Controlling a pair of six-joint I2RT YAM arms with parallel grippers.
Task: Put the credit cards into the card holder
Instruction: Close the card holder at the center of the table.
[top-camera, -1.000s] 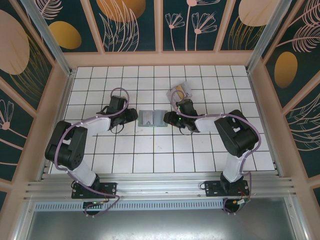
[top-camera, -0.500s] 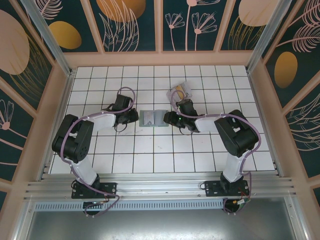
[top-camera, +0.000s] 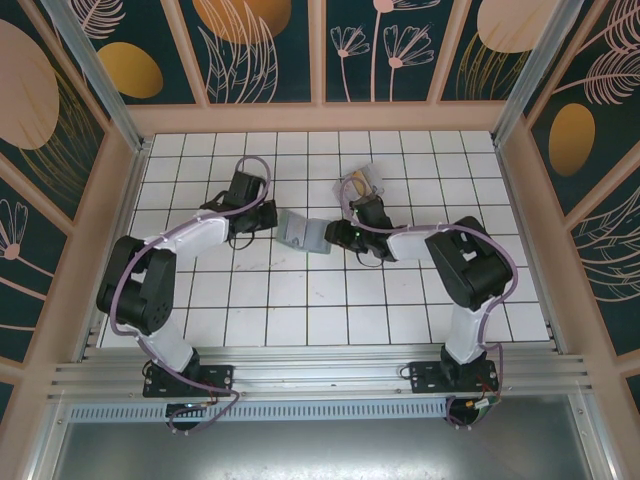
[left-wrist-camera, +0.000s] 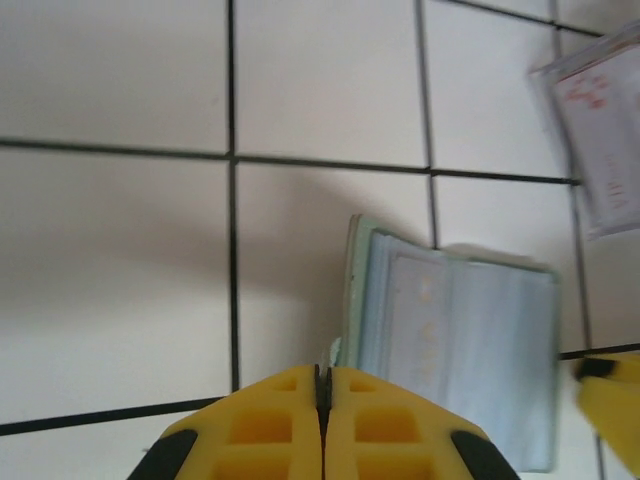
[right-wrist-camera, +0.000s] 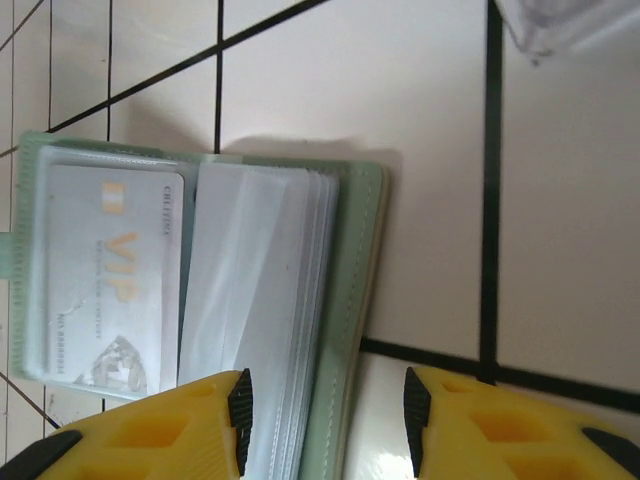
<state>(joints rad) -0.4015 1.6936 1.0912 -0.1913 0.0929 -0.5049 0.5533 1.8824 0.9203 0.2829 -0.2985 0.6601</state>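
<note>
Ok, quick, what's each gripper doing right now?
Left gripper: shut, apparently pinching the card holder's edge tab.
Right gripper: open, straddling the card holder's edge.

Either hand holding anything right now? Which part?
Left hand is shut, apparently pinching the small tab at the edge of the sage-green folding card wallet. Right hand is open, straddling the wallet's plastic sleeves, gripping nothing.

place: probably a robot lab cell | evidence: aluminium frame (top-camera: 320, 375), white tiled floor (top-camera: 300, 310), floral-print wall panels (top-camera: 260, 50)
</note>
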